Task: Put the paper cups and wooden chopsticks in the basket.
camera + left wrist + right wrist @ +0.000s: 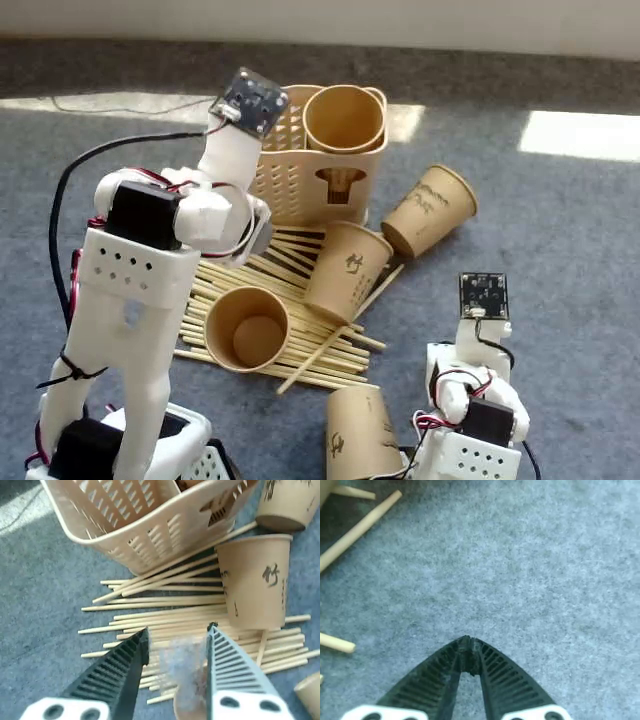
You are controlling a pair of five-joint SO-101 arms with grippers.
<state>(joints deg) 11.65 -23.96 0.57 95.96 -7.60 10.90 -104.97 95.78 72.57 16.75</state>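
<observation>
the high view looks steeply down over the grey table (570, 260) from above and behind the arms (130, 290), far enough off to take in the basket (290, 175), the chopsticks (320, 345) and the cups (430, 210). the left wrist view looks past its own claw (178, 630), close over the chopsticks, with the basket and several cups beyond; the high view shares all three. the right wrist view sits very near the table behind its claw (467, 645), on a patch with a few stick ends.
</observation>
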